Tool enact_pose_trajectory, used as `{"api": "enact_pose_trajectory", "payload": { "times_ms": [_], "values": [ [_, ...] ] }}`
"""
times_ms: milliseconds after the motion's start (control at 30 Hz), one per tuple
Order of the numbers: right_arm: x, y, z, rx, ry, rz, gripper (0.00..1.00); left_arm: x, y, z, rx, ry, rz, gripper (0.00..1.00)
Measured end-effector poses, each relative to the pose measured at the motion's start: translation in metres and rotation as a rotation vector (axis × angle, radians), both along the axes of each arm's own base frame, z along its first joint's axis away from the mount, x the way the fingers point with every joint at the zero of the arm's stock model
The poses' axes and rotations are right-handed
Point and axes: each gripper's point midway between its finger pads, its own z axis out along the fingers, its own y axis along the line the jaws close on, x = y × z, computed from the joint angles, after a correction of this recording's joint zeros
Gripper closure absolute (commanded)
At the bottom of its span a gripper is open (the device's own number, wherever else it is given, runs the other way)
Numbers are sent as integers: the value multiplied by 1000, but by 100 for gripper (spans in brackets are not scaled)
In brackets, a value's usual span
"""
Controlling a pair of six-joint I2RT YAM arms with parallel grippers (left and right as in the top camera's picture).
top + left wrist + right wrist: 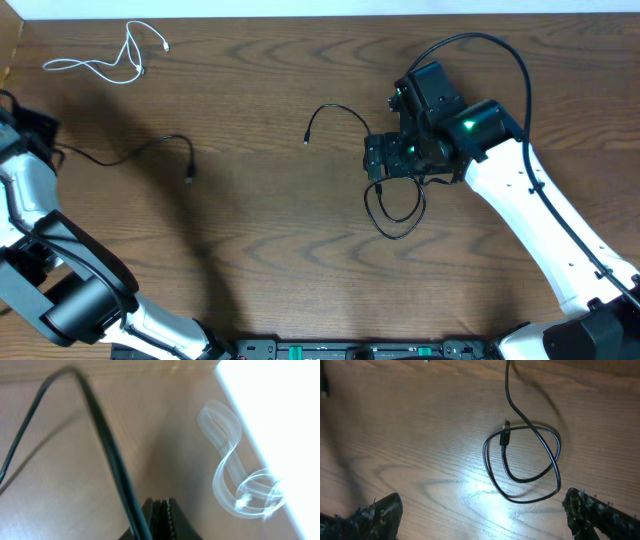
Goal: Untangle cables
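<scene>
Three cables lie well apart on the desk: the white cable at the far left corner, the left black cable near the left arm, and the looped black cable under the right arm. The left pincer is clenched, with the left black cable rising just beside its tips; whether the cord is truly pinched cannot be told. The right pincer is released wide and hovers over the loop. A good next move would have the left draw gently and low, watching for slip, while the right closes on a single strand near the plug, not the whole loop.
</scene>
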Motion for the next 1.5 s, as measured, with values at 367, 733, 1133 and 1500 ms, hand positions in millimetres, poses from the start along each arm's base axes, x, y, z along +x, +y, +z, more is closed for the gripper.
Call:
{"api": "enact_pose_trajectory", "payload": {
  "times_ms": [367, 733, 1133, 1500],
  "values": [
    [9, 5, -4, 25, -31, -17, 1, 30, 35, 106, 82, -386, 145, 43],
    [11, 6, -4, 30, -40, -17, 1, -11, 40, 50, 194, 38, 130, 5],
    [4, 2, -8, 11, -6, -17, 1, -87, 57, 3, 127, 354, 127, 5],
    [3, 2, -8, 11, -5, -17, 1, -176, 80, -23, 10, 523, 218, 5]
  ]
}}
